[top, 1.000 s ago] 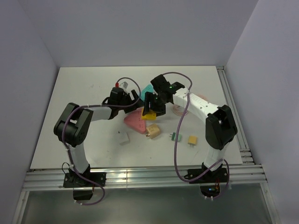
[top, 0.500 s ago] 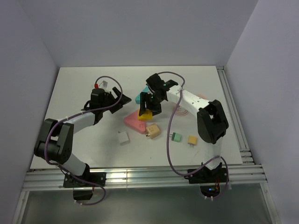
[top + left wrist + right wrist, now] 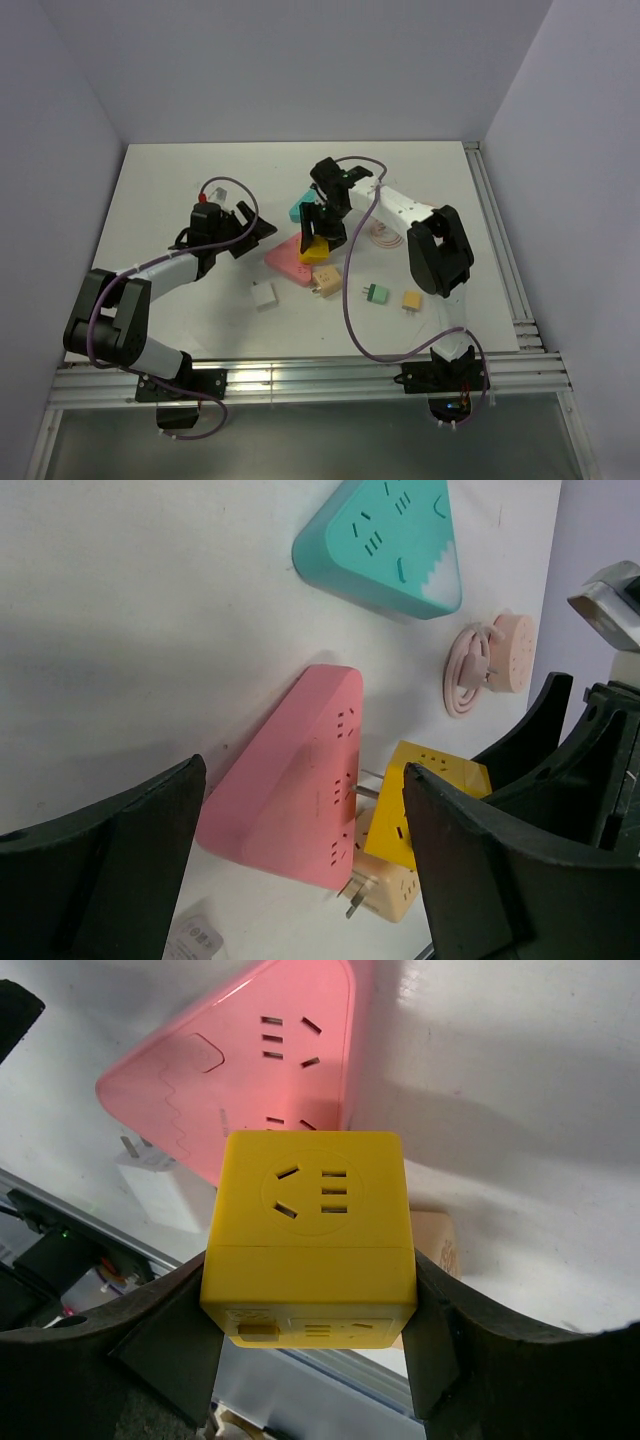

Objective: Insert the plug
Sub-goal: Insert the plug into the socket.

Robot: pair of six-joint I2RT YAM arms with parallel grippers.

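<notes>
The right end effector (image 3: 322,236) is gripping the yellow plug (image 3: 310,1220) at the pink strip's (image 3: 250,1070) edge, prongs showing, apparently not yet inserted. The left end effector (image 3: 250,228) is hovering open, empty.

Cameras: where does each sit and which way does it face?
Top external: above, behind the bases, looking down; both arms show.
Left wrist: looks past the open left tool at the pink strip.
Right wrist: looks down past the right tool gripping the yellow cube.
Shared: both wrist views show pink strip and yellow cube.
</notes>
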